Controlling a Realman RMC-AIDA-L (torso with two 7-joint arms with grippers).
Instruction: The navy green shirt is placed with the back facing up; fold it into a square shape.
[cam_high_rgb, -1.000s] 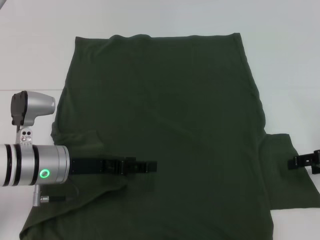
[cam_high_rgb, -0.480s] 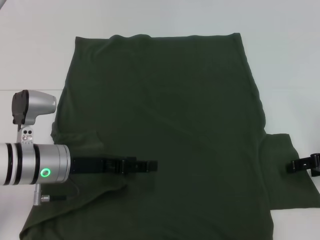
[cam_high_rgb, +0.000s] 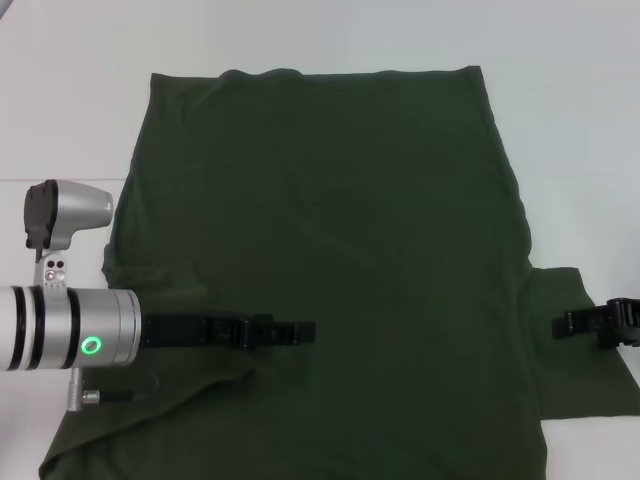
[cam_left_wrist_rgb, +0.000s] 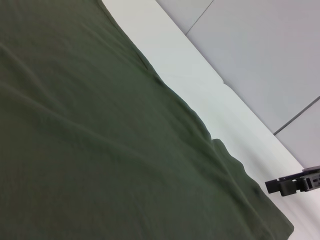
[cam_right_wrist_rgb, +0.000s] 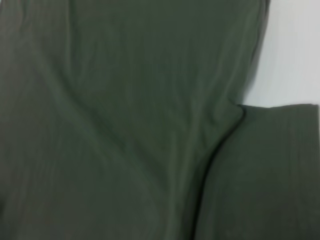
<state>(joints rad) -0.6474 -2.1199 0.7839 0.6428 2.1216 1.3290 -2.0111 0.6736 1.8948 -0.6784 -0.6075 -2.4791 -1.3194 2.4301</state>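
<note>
A: Shirt (cam_high_rgb: 330, 250) first — where does it lie?

B: The navy green shirt is spread flat on the white table (cam_high_rgb: 570, 110), plain side up, hem at the far edge and shoulders towards the robot. The sleeve (cam_high_rgb: 580, 340) on the robot's right lies fully out to the side; the one on its left looks drawn in over the body, with loose creases around it.

A: How will it handle?

B: By my judgement, light, soft and limp. It drapes and wrinkles, so it will sag from any single pinch and drag on the table. Best taken at an edge: a sleeve end or shoulder seam, where the cloth can be lifted and laid over.

A: And the grippers?

B: The left gripper (cam_high_rgb: 300, 331) reaches across the shirt's near half, low over the cloth beside the creased sleeve. Whether its jaws are spread or pressed together, I cannot tell, nor whether it pinches any fabric. The right gripper (cam_high_rgb: 565, 325) sits over the outstretched sleeve, near where it joins the body; the left wrist view shows it (cam_left_wrist_rgb: 274, 185) just past the shirt's edge. Its jaws I cannot tell either.
</note>
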